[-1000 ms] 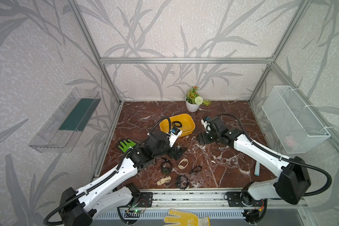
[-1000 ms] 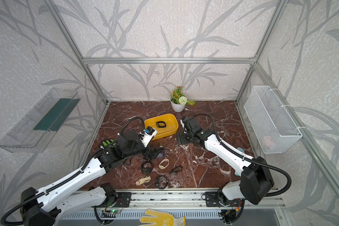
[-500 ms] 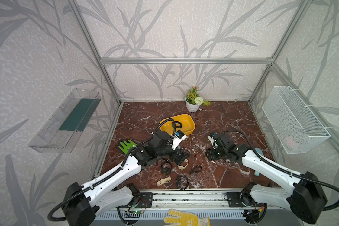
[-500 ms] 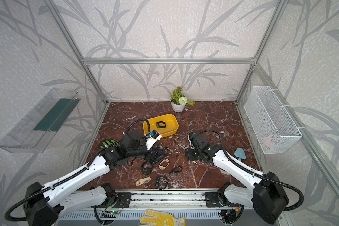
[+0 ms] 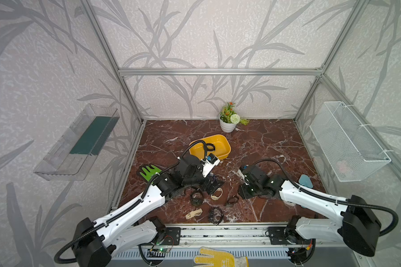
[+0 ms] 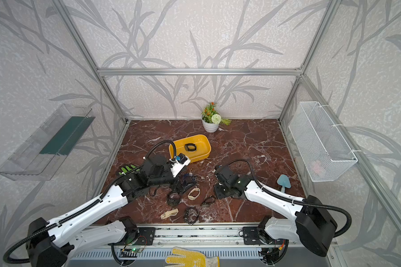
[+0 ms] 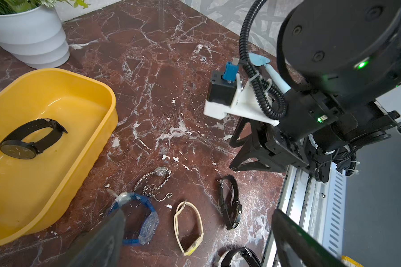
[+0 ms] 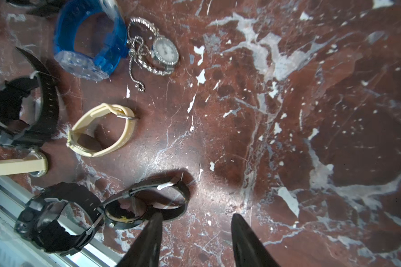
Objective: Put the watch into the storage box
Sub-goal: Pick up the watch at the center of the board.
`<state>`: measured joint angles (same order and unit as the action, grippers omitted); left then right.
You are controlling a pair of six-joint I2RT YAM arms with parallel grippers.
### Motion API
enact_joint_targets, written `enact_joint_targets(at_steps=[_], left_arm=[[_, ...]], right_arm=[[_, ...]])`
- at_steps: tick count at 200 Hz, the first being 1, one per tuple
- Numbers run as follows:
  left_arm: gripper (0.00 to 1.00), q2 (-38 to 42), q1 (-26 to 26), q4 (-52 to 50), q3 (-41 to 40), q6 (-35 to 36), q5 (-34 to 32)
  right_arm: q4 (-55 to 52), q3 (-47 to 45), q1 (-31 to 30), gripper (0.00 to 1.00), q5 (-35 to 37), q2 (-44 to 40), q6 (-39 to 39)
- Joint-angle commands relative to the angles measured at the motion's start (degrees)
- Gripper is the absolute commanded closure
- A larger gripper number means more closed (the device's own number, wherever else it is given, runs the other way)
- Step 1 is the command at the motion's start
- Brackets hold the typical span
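The right hand [image 8: 196,217] stands partly spread with nothing between its fingers. One fingertip [image 8: 148,238] sits at the strap of a slim black round-faced watch [image 8: 123,212] lying on the red marble counter [image 8: 310,138]. The left hand [image 7: 197,215] is spread wide and empty above a translucent blue plastic watch [image 7: 148,224] and a cream-strapped watch [image 7: 190,227]. Just beside these, the shallow yellow plastic storage box [image 7: 95,148] holds a black-strapped dark-faced watch [image 7: 30,138] on its floor.

White arm links [image 5: 134,207] with black joints [image 5: 359,231] — black ribbed cables [image 7: 244,46], a green light [image 7: 361,65]
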<state>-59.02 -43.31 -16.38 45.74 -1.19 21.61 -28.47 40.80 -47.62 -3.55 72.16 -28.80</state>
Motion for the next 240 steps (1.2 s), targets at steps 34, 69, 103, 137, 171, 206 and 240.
enact_joint_targets(at_steps=[34,69,103,137,171,206,240], left_arm=[[0.04,0.81,-0.37,-1.64,1.48,1.45,-0.40],[0.04,0.97,-0.54,-1.89,1.54,1.54,-0.69],[0.04,1.02,-0.64,-2.11,1.64,1.61,-0.84],[0.04,1.02,-0.81,-2.23,1.62,1.76,-1.32],[0.04,0.75,-0.83,-2.44,1.72,1.81,-1.47],[0.04,0.31,-0.90,-2.51,1.72,1.89,-1.65],[0.04,-0.22,-0.91,-2.78,2.06,1.89,-2.44]], right_arm=[[2.73,-0.45,-4.41,0.55,0.00,6.14,-2.27],[4.07,0.08,-4.94,0.58,0.71,8.99,-2.10],[5.34,0.57,-5.04,0.61,0.49,11.36,-1.83],[6.53,0.58,-5.73,0.66,1.07,13.41,-2.32],[7.28,0.94,-5.91,0.73,1.95,15.22,-2.63],[7.01,1.57,-5.91,0.85,2.61,16.48,-2.71],[5.59,2.74,-5.87,0.91,4.05,16.69,-2.55]])
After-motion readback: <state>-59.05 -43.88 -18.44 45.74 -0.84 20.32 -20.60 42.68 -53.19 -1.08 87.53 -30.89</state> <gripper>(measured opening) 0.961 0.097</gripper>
